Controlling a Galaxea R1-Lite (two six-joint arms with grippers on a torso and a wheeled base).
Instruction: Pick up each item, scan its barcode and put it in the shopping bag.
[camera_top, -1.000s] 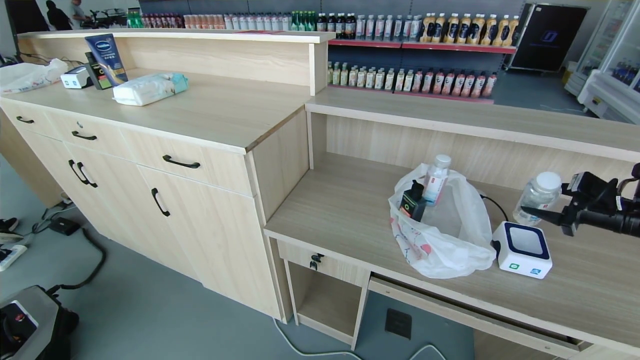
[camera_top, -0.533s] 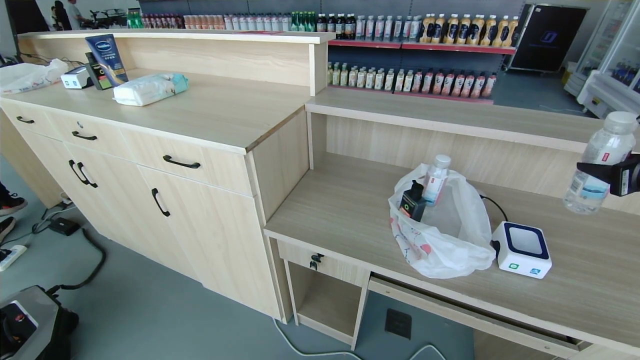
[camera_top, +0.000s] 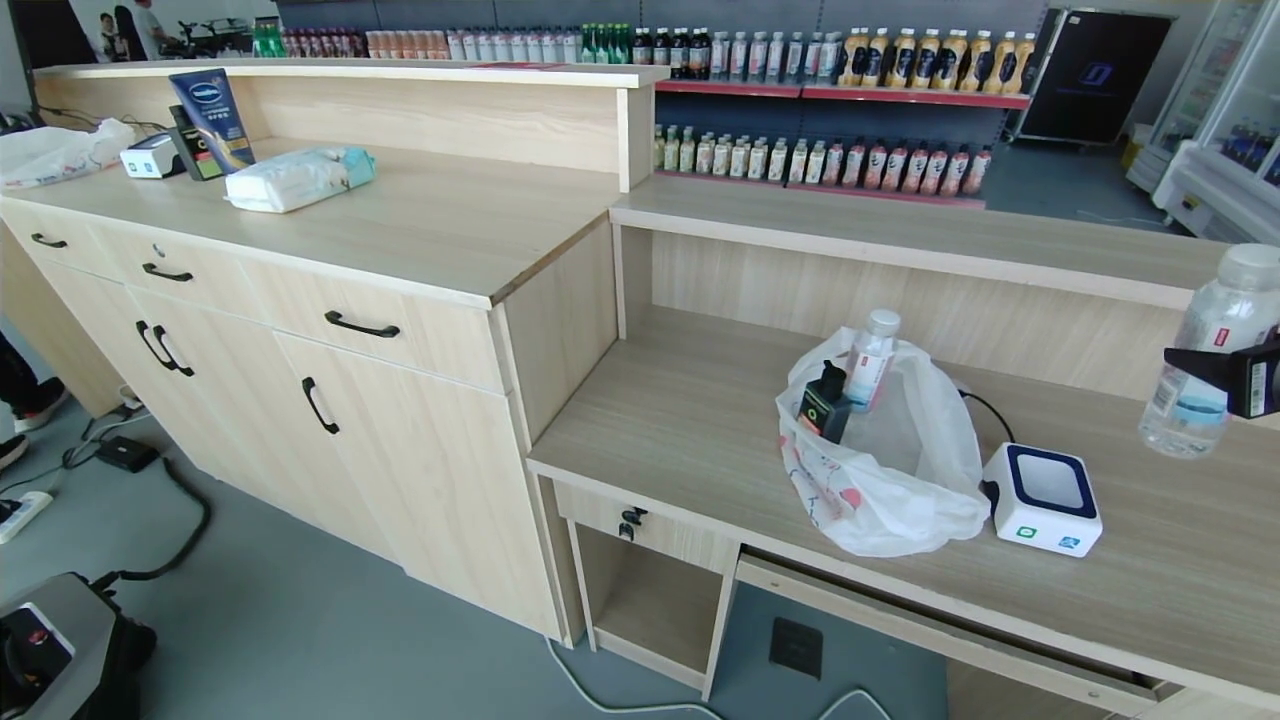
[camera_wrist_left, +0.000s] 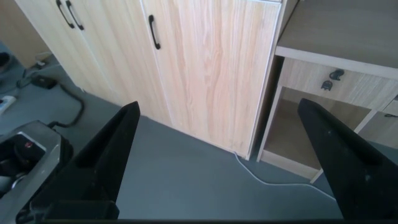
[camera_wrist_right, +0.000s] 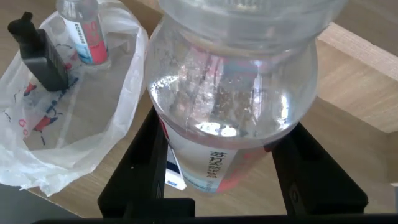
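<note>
Above the desk (camera_top: 700, 420), right claw (camera_top: 1225, 378) gripping bottle (camera_top: 1225, 310), scanner (camera_top: 1043, 498) beside shopping bag (camera_top: 900, 490), left claw (camera_wrist_left: 217, 162) spread.

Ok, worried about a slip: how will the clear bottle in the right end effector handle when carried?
Probably heavy for its size: the bottle looks mostly full. Its smooth round wall could slip or twist in the right end effector.

- We see a clear water bottle (camera_top: 1205, 340) with a white cap, upright, held in the air by the right tool (camera_top: 1228, 372).
- The white shopping bag (camera_top: 900, 495) sits open, a small bottle (camera_top: 871, 362) and a black pack (camera_top: 825, 403) standing inside.
- The white scanner (camera_top: 1043, 498) sits just beside it.
</note>
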